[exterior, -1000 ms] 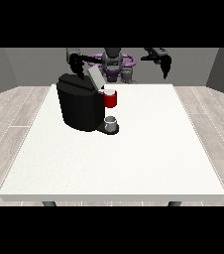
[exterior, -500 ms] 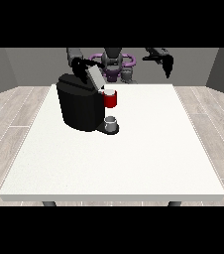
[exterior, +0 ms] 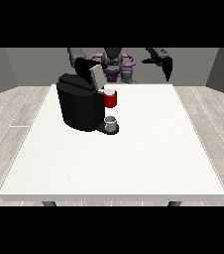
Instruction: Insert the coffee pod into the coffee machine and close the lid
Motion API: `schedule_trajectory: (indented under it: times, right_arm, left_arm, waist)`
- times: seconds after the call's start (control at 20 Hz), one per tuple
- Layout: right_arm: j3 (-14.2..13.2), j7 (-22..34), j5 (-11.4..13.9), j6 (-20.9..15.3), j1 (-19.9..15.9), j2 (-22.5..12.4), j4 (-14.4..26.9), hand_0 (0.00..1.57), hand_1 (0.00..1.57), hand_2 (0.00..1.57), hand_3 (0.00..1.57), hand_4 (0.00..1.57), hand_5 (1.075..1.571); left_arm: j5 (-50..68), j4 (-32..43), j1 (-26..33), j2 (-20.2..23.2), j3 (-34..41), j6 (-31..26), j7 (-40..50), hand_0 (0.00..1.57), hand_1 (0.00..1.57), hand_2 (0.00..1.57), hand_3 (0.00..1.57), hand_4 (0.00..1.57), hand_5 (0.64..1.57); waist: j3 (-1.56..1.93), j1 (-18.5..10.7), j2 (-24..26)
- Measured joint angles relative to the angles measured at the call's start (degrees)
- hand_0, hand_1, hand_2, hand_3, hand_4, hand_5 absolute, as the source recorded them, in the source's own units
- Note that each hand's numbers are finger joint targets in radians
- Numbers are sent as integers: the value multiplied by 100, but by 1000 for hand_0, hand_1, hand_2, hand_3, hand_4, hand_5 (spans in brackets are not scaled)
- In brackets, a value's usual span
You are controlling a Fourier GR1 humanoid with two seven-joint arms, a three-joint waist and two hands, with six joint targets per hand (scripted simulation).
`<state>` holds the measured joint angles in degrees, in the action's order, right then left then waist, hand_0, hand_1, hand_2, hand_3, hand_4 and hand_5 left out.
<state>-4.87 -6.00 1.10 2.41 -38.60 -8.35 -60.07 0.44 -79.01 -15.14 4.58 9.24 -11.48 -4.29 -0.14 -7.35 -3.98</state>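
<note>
The hand at the view's left sits just behind the raised lid of the coffee machine; its fingers cannot be made out. Press the lid down squarely. No separate coffee pod shows. The hand at the view's right hangs well apart, fingers relaxed downward
</note>
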Motion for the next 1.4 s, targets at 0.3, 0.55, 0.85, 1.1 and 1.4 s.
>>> schedule_trajectory:
  times: [0.3,0.55,0.85,1.1,1.4]
  right_arm:
    - [193,134,192,-3,-179,116,155,0,0,0,0,140,1571]
    - [379,239,423,-69,-412,240,206,0,0,0,0,125,1571]
    - [457,277,632,-53,-676,274,299,0,0,0,0,116,1571]
    - [432,163,620,34,-726,354,319,0,0,0,0,67,1571]
    - [855,-102,365,122,-185,674,-33,0,0,0,0,269,1571]
  left_arm:
    - [133,133,-47,160,119,-48,-16,0,0,0,0,24,1571]
    - [134,227,13,171,112,0,-99,0,0,0,0,169,1571]
    - [200,339,-69,293,192,37,-103,0,0,0,0,167,1571]
    - [226,308,-1,278,137,40,-173,0,0,0,0,121,1571]
    - [93,389,238,123,18,180,-443,0,0,0,0,145,1571]
  waist:
    - [6,9,-24]
    - [12,-18,-6]
    - [13,-7,-41]
    - [13,0,32]
    - [13,188,411]
